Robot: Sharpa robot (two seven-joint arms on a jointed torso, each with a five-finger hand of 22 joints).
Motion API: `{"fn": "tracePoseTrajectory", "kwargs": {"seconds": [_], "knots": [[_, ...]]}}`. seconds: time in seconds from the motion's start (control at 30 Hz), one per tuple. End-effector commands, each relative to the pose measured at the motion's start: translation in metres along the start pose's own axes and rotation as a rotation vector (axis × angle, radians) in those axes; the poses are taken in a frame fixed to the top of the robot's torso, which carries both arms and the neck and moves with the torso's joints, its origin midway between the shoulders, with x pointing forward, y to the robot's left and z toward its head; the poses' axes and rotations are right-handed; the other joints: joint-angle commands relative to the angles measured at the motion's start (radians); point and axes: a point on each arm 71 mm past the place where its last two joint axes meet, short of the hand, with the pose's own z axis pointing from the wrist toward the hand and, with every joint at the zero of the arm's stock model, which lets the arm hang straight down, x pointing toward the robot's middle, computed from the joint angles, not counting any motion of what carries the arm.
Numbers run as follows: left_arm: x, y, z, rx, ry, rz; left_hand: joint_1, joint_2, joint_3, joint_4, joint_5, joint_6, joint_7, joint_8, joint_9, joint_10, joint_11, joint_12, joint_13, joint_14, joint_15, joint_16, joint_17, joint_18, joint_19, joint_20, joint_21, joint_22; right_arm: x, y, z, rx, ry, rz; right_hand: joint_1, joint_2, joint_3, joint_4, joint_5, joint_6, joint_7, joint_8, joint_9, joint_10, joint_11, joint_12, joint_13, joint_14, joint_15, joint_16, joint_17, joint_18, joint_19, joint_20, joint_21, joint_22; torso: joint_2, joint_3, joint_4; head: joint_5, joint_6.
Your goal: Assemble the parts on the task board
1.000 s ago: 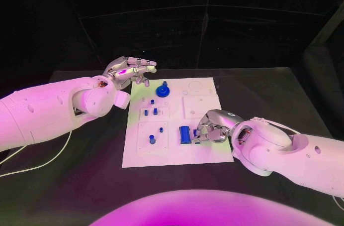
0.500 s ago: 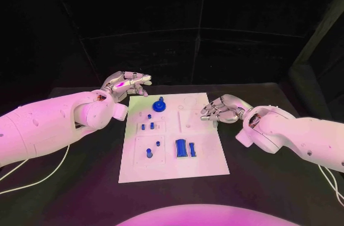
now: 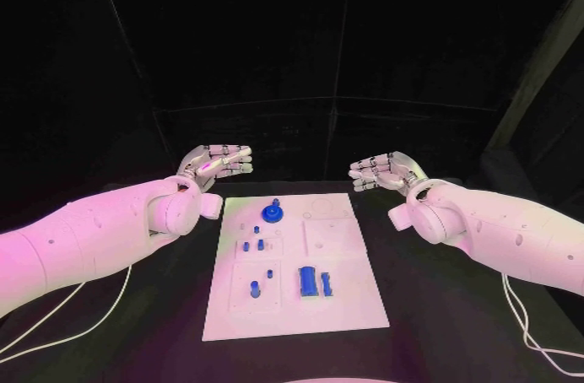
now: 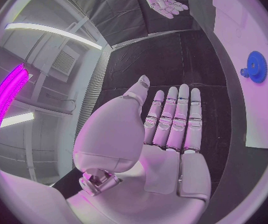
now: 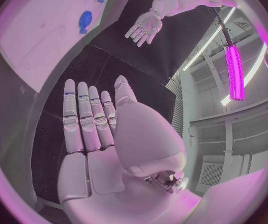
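Head view — both hands [image 3: 217,165] [image 3: 383,171] empty, raised beyond task board [image 3: 353,303].

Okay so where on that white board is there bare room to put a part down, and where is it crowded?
On the task board, the near strip below the blue block is bare, and so is the square panel right of the small pegs. The left column is crowded: gear at the far end, pegs below it. Both the left hand and right hand hang beyond the far edge, holding nothing.
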Motion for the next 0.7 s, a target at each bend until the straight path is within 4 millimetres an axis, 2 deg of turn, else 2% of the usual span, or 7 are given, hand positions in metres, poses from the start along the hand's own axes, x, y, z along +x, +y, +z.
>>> {"fn": "tracePoseTrajectory", "kwargs": {"seconds": [0.03, 0.13, 0.17, 0.6, 0.63, 0.67, 0.7], "knots": [[-0.004, 0.000, 0.004, 0.039, -0.070, -0.040, 0.011, 0.010, -0.023, -0.002, -0.003, -0.003, -0.008, -0.008, -0.001, -0.013, 0.001, -0.029, -0.001, -0.007, 0.003, -0.064, -0.030, 0.015, -0.024, 0.010, -0.017, -0.039, 0.003, 0.005, 0.008, -0.068, -0.002, 0.098, -0.009, 0.009, 0.003, -0.012, -0.004, -0.007, 0.004, -0.004, -0.020, -0.006, 0.010, -0.010, -0.030, -0.017, 0.007, -0.010, -0.030, 0.006, 0.000, 0.009, -0.024, -0.016, -0.017, 0.0046, -0.0036, 0.001, 0.010], [-0.004, 0.003, 0.006, 0.037, -0.090, -0.044, 0.019, 0.020, -0.040, -0.004, -0.003, -0.007, -0.009, -0.009, -0.002, -0.020, -0.001, -0.040, -0.002, -0.002, 0.001, -0.103, -0.047, 0.014, -0.033, 0.013, -0.017, -0.067, 0.006, 0.005, 0.013, -0.074, -0.006, 0.101, -0.013, 0.010, 0.005, -0.016, -0.004, -0.007, 0.005, -0.004, -0.029, -0.005, 0.012, -0.011, -0.043, -0.021, 0.009, -0.010, -0.043, 0.006, 0.002, 0.012, -0.034, -0.020, -0.017, 0.0075, -0.0022, 0.002, 0.017], [0.000, 0.005, 0.006, 0.005, -0.040, -0.015, -0.389, 0.004, -0.088, -0.038, -0.066, -0.293, -0.049, -0.072, -0.066, -0.318, -0.052, -0.102, -0.064, -0.268, -0.042, -0.155, -0.084, -0.051, -0.249, -0.073, -0.082, -0.159, 0.008, 0.002, 0.012, -0.028, -0.009, 0.044, -0.451, -0.025, 0.072, -0.088, -0.054, -0.281, -0.050, -0.066, -0.067, -0.319, -0.043, -0.077, -0.135, -0.337, -0.031, -0.071, -0.140, -0.054, -0.311, -0.064, -0.118, -0.087, -0.012, 0.0039, -0.0019, 0.001, 0.013], [0.028, 0.012, -0.017, 0.021, -0.088, 0.003, -0.747, 0.004, -0.088, -0.038, -0.066, -0.548, -0.150, -0.072, -0.066, -0.591, -0.099, -0.102, -0.064, -0.505, -0.142, -0.208, -0.176, -0.077, -0.447, -0.149, -0.082, -0.245, 0.027, 0.011, -0.010, -0.059, -0.095, 0.156, -0.846, -0.095, 0.131, -0.088, -0.103, -0.527, -0.096, -0.066, -0.158, -0.597, -0.081, -0.077, -0.135, -0.623, -0.120, -0.071, -0.140, -0.083, -0.588, -0.121, -0.118, -0.087, -0.002, 0.0262, 0.0331, -0.002, 0.082], [0.034, 0.012, -0.023, 0.026, -0.099, 0.008, -0.780, 0.004, -0.088, -0.038, -0.066, -0.571, -0.150, -0.072, -0.066, -0.616, -0.103, -0.102, -0.064, -0.527, -0.142, -0.213, -0.176, -0.080, -0.464, -0.156, -0.082, -0.252, 0.031, 0.014, -0.016, -0.062, -0.115, 0.180, -0.878, -0.095, 0.137, -0.088, -0.107, -0.547, -0.100, -0.066, -0.158, -0.620, -0.153, -0.077, -0.135, -0.647, -0.120, -0.071, -0.140, -0.093, -0.611, -0.126, -0.118, -0.087, -0.001, 0.0277, 0.0356, -0.002, 0.087], [0.039, 0.012, -0.028, 0.030, -0.106, 0.012, -0.802, 0.004, -0.088, -0.038, -0.066, -0.586, -0.150, -0.072, -0.066, -0.632, -0.174, -0.102, -0.064, -0.541, -0.142, -0.216, -0.176, -0.088, -0.476, -0.161, -0.082, -0.257, 0.034, 0.016, -0.020, -0.063, -0.130, 0.196, -0.902, -0.095, 0.139, -0.088, -0.110, -0.562, -0.103, -0.066, -0.158, -0.637, -0.153, -0.077, -0.135, -0.664, -0.120, -0.071, -0.140, -0.093, -0.628, -0.130, -0.118, -0.087, -0.001, 0.0284, 0.0366, -0.003, 0.089], [0.043, 0.012, -0.032, 0.035, -0.115, 0.015, -0.822, 0.004, -0.088, -0.038, -0.066, -0.601, -0.150, -0.072, -0.066, -0.647, -0.174, -0.102, -0.064, -0.555, -0.142, -0.218, -0.176, -0.088, -0.487, -0.165, -0.082, -0.262, 0.037, 0.017, -0.025, -0.063, -0.144, 0.213, -0.926, -0.095, 0.143, -0.088, -0.180, -0.577, -0.175, -0.066, -0.158, -0.653, -0.153, -0.077, -0.135, -0.681, -0.120, -0.071, -0.140, -0.093, -0.645, -0.134, -0.118, -0.087, -0.001, 0.0287, 0.0371, -0.003, 0.090]]}}
